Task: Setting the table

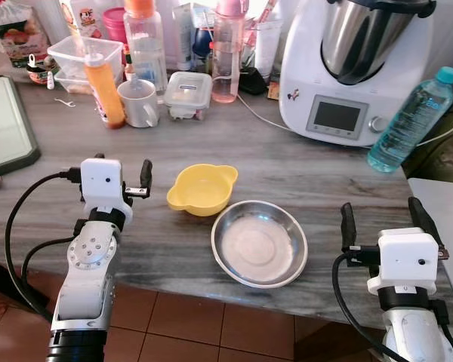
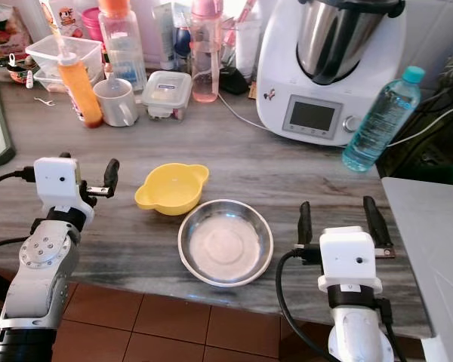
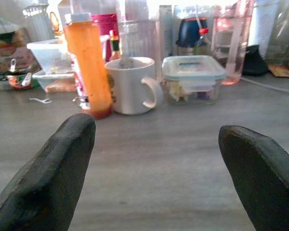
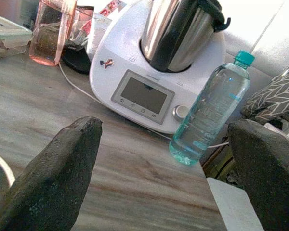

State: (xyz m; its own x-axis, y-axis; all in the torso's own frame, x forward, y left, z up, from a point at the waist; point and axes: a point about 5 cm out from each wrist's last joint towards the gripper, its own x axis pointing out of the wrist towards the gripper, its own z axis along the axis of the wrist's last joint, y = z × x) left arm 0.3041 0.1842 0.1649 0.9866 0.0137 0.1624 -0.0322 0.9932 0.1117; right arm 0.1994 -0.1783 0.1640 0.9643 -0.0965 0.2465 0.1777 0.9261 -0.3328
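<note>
A yellow two-handled bowl [image 1: 202, 188] sits on the grey wood-grain counter [image 1: 302, 162], touching or nearly touching a shallow steel bowl [image 1: 259, 243] near the front edge. Both look empty. My left gripper [image 1: 122, 167] hovers just left of the yellow bowl, open, with nothing between its fingers [image 3: 48, 178]. My right gripper [image 1: 383, 219] is right of the steel bowl at the counter's front, also open and empty, its fingers [image 4: 58, 173] pointing toward the back of the counter.
At the back stand an orange sauce bottle [image 1: 106, 87], a white mug [image 1: 140, 102], a lidded container [image 1: 187, 94], a pink bottle [image 1: 226, 53] and a white food processor [image 1: 355, 68]. A blue water bottle [image 1: 411, 121] leans at right. A glass board [image 1: 7, 124] lies left.
</note>
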